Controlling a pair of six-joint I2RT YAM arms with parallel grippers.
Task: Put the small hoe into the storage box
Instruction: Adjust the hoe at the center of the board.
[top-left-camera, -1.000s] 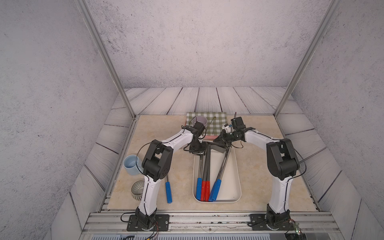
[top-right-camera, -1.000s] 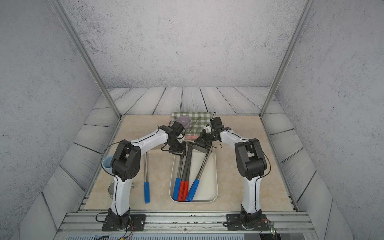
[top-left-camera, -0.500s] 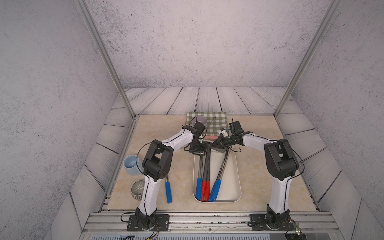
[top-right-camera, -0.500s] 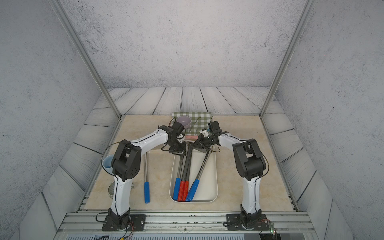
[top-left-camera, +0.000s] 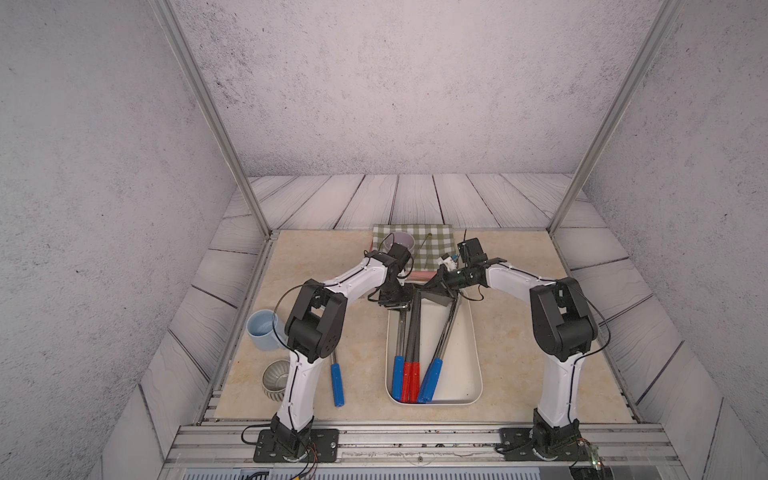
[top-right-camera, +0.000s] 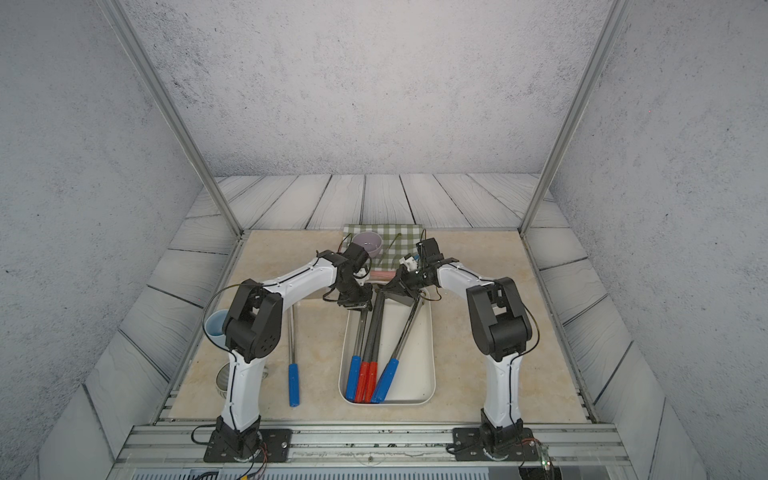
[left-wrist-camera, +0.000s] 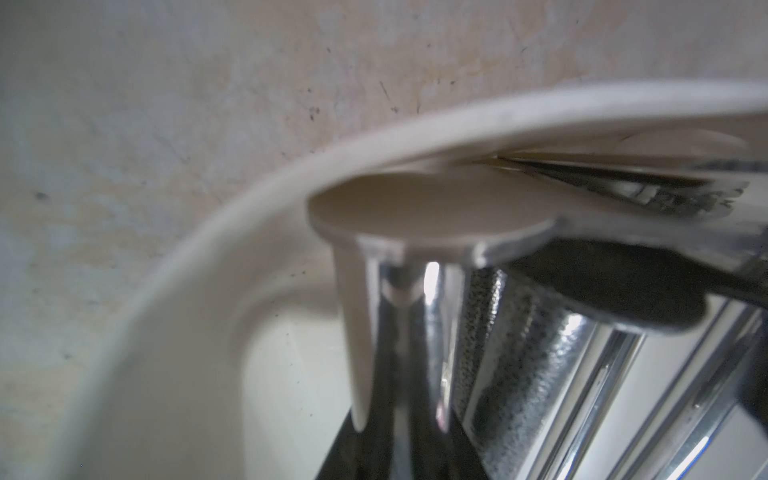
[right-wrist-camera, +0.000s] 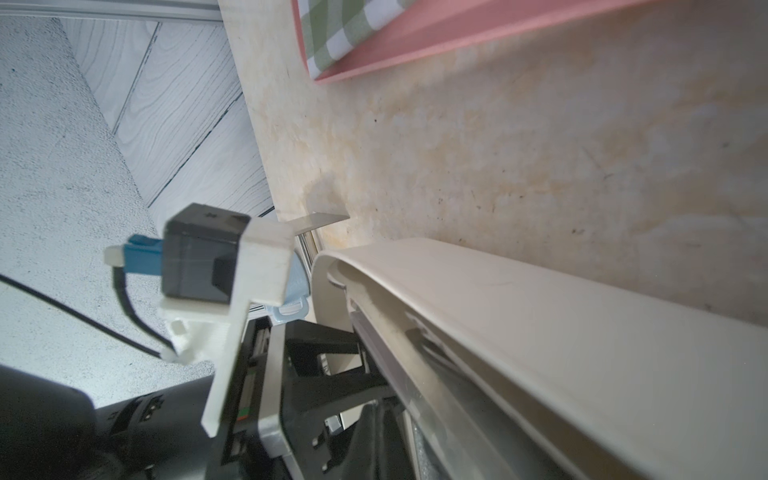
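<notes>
The cream-white storage box (top-left-camera: 476, 353) (top-right-camera: 432, 357) lies mid-table with several long tools in it. The small hoe (top-left-camera: 400, 332) (top-right-camera: 362, 332), with a chrome shaft and a blue handle, lies along the box's left side. Its flat head (left-wrist-camera: 428, 208) sits just inside the box's rounded far rim (left-wrist-camera: 291, 174). My left gripper (top-left-camera: 395, 302) (top-right-camera: 355, 302) (left-wrist-camera: 401, 424) is shut on the shaft just behind the head. My right gripper (top-left-camera: 430, 283) (top-right-camera: 390, 285) (right-wrist-camera: 374, 436) is shut at the box's far rim (right-wrist-camera: 540, 299), close to the left one; I see nothing held in it.
Two red-handled tools (top-left-camera: 410, 380) and a second blue-handled one (top-left-camera: 430, 380) share the box. Another blue-handled tool (top-left-camera: 336, 384) lies on the table by the left arm. A blue mug (top-left-camera: 262, 328) and ribbed bowl (top-left-camera: 276, 380) stand at left. Behind are a pink tray (top-left-camera: 419, 275), checked cloth (top-left-camera: 432, 241) and lilac cup (top-left-camera: 399, 241).
The right gripper has slid left along the box's far end, closer to the left gripper. The left gripper and the hoe have stayed in place.
</notes>
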